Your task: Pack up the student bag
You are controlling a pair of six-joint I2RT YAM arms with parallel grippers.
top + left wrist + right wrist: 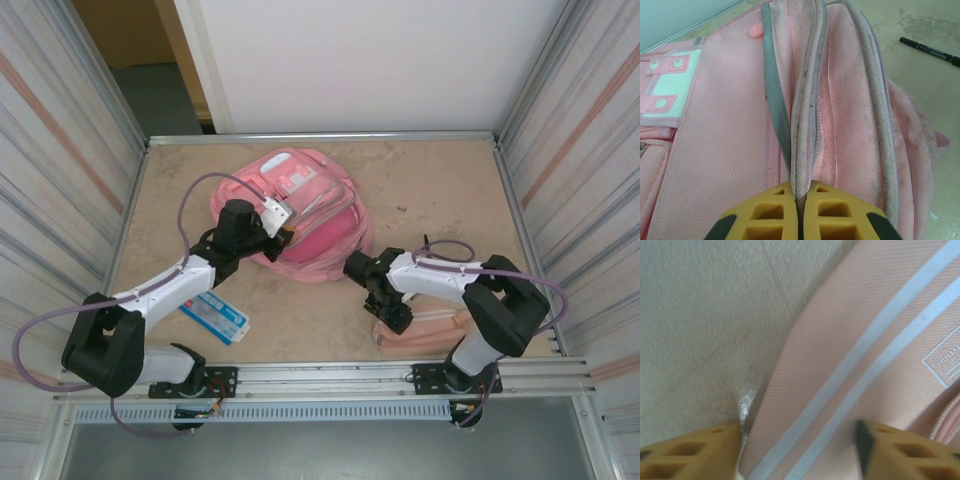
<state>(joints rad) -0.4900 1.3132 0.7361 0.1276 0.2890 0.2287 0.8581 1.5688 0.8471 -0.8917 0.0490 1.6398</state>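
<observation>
The student bag point(305, 215), a soft pink backpack, lies at the middle back of the table. My left gripper point(284, 228) is at its near left side, shut on a grey-edged zip seam of the bag point(715, 125); the fabric is pinched between the yellow fingers of that gripper point(801, 192). My right gripper point(398, 318) hangs low over the left end of a small pink pencil pouch point(432, 330). In the right wrist view the pouch point(850, 365), with two pale stripes, lies between the spread fingers of the gripper point(797, 450), the left finger at its edge.
A blue-and-white flat packet point(215, 317) lies near the left arm, by the front rail. A black pen point(932, 51) rests on the table right of the bag. Metal walls close in the table on both sides.
</observation>
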